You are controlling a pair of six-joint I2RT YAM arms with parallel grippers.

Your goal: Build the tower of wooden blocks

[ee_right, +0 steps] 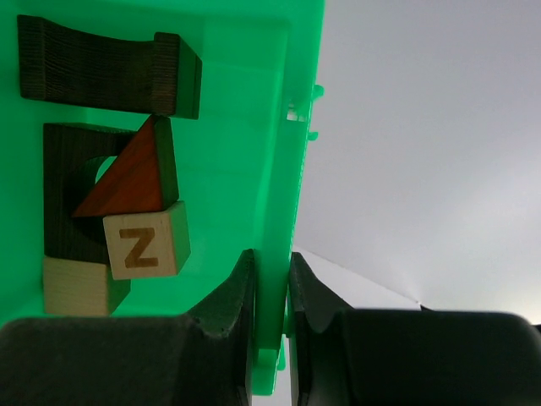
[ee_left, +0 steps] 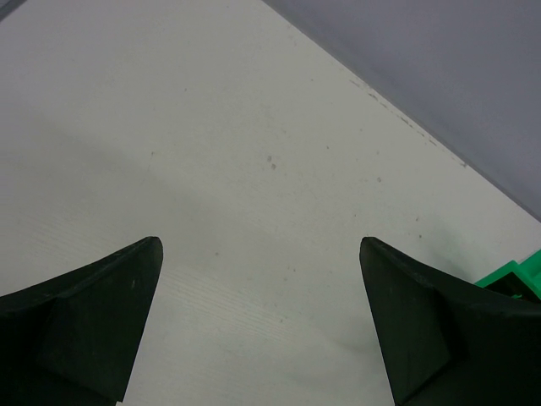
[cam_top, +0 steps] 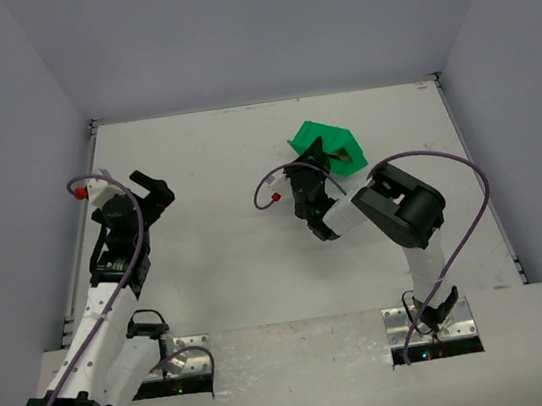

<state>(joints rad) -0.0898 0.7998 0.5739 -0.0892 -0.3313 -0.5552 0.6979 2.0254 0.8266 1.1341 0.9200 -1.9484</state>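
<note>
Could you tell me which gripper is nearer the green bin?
Right. The right gripper is shut on the side wall of the green bin; the left gripper is open over the table, far to the bin's left.

The top camera looked down from above the near edge over the whole table [cam_top: 240, 268]. Both wrist cameras peered close past their fingers [ee_left: 76, 321]; all views shared the green bin [cam_top: 315, 139].

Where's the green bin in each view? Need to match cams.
Top external: green bin right of centre, far half of the white table, at the right end effector.
Left wrist: one corner at the lower right edge.
Right wrist: fills the left half, wall pinched between the fingers.
Shared landmark: white table, top and left wrist.
</note>
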